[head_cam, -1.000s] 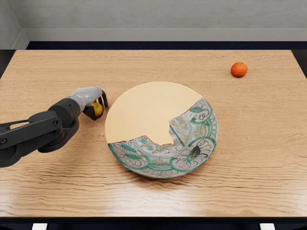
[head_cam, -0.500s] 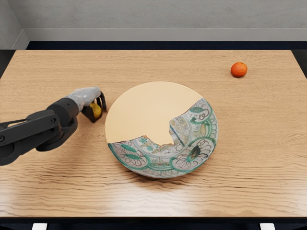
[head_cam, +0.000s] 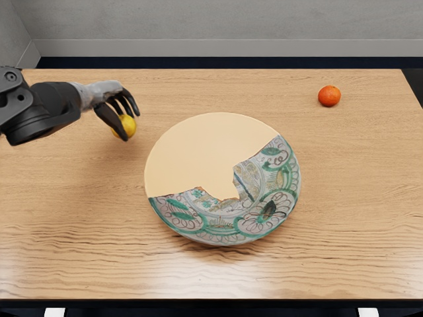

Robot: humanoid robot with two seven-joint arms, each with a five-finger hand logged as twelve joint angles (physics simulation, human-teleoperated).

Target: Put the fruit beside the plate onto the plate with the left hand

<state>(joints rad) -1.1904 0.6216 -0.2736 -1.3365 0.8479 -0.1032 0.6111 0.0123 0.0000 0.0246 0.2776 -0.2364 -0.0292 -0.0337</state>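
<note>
A small yellow fruit (head_cam: pixel 127 125) is held in my left hand (head_cam: pixel 117 113), whose dark fingers curl around it. The hand is lifted above the table, to the left of the plate and a little beyond its rim. The big round plate (head_cam: pixel 198 152) lies in the middle of the table, plain cream at the back left and patterned green at the front right. Nothing lies on the plate. My left arm enters from the picture's left edge. The right arm does not show.
An orange fruit (head_cam: pixel 329 96) sits alone at the far right of the wooden table (head_cam: pixel 79 218). A grey wall runs behind the table's far edge.
My left hand has risen from the table with the yellow fruit in it and moved away toward the back left. The arm now shows higher in the picture.
</note>
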